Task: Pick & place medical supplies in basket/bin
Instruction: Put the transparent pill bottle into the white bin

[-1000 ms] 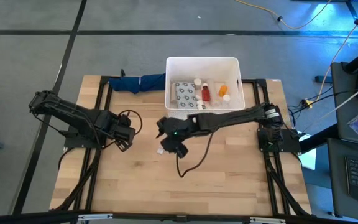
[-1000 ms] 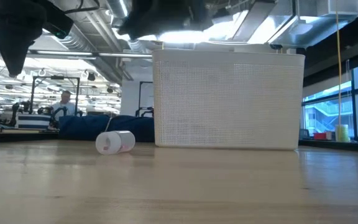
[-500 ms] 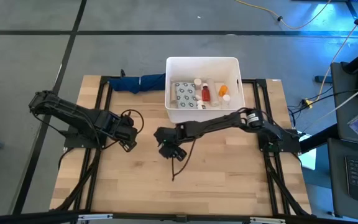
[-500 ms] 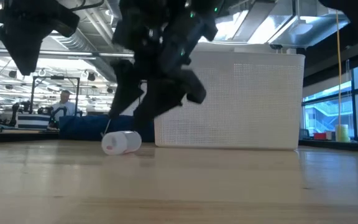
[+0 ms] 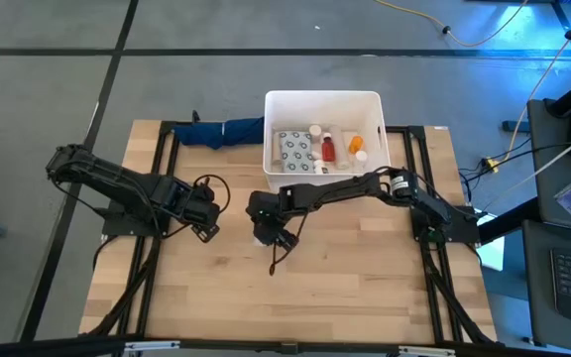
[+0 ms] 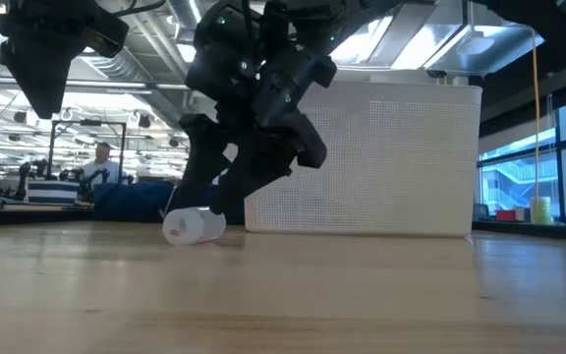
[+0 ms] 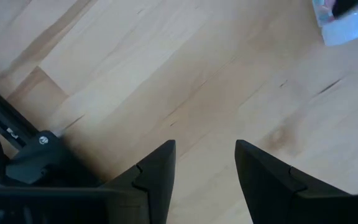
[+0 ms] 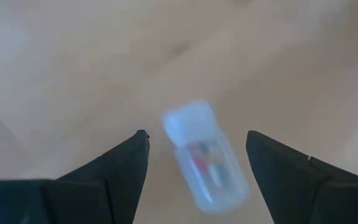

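A big white tub (image 5: 322,102) sits at the top middle of the high view, at the far edge of the wooden table (image 5: 365,288). Inside it you can see a flat grey dotted packet (image 5: 294,149), a red bottle (image 5: 328,149), an orange-capped bottle (image 5: 356,145) and a few small white things. A dark blue cloth (image 5: 221,131) lies just beside the tub, toward the upper left. One small white bottle (image 6: 194,225) is not in the tub. It lies on its side on the table, in the lower left part of the low view, in front of the tub's left corner and a little apart from it. The right gripper (image 5: 268,235) has reached across to the middle of the high view and hangs right over this bottle. In the right wrist view its two dark fingers (image 8: 114,168) stand wide apart, one on each side of the bottle (image 8: 205,163), and they are not touching it. It is not holding anything. The left gripper (image 5: 206,224) waits at the left middle of the high view, raised over the bare wood. Its fingers (image 7: 156,174) are partly open with a gap between them, and nothing is in them. Far back in the room, at the left of the low view, a person (image 6: 97,163) is by some desks.
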Controlling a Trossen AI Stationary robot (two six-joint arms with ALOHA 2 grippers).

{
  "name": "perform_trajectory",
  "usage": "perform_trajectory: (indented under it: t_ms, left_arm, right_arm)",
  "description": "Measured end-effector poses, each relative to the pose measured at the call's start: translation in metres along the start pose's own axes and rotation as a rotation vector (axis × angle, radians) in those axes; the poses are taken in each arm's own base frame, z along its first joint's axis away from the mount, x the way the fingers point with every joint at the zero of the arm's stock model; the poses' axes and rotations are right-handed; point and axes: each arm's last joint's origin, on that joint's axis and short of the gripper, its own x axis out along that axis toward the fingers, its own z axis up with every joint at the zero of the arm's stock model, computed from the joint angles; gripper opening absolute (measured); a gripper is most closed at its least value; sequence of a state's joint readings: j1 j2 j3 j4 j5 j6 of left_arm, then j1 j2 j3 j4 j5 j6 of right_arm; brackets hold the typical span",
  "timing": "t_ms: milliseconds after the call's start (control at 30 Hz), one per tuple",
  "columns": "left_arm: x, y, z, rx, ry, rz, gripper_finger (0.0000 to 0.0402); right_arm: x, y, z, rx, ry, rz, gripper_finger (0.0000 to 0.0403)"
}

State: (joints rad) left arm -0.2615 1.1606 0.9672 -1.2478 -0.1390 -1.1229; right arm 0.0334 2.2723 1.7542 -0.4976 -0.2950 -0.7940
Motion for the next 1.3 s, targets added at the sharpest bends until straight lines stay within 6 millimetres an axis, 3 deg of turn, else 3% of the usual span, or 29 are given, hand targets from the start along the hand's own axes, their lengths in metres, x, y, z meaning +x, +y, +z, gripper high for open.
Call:
perform_trajectory:
  t_ms: [167, 300, 700, 800, 867, 1033, 1300]
  left_arm:
    - [0.000, 0.000, 0.001, -0.001, -0.005, 0.002, 0.0159]
    - [0.000, 0.000, 0.001, 0.002, -0.014, 0.008, 0.0159]
    - [0.000, 0.001, 0.002, 0.008, -0.039, 0.021, 0.0159]
    - [0.000, 0.001, 0.001, 0.008, -0.040, 0.023, 0.0159]
    - [-0.001, 0.003, 0.001, 0.009, -0.039, 0.025, 0.0159]
    - [-0.006, 0.007, 0.000, 0.005, -0.066, 0.011, 0.0159]
    - [-0.015, 0.016, 0.000, -0.008, -0.151, -0.006, 0.0159]
  right_arm:
    - [0.017, 0.005, -0.007, 0.008, 0.014, 0.046, 0.0269]
    - [0.020, 0.006, -0.008, 0.038, 0.021, 0.047, 0.0262]
    - [0.020, 0.007, -0.009, 0.188, 0.053, 0.022, 0.0147]
    - [0.013, 0.007, -0.003, 0.251, 0.054, 0.007, 0.0138]
    - [-0.001, 0.006, 0.005, 0.296, 0.043, -0.020, 0.0138]
    - [-0.061, -0.010, 0.042, 0.501, -0.018, -0.152, 0.0139]
    - [-0.186, -0.041, 0.088, 0.763, -0.086, -0.603, 0.0148]
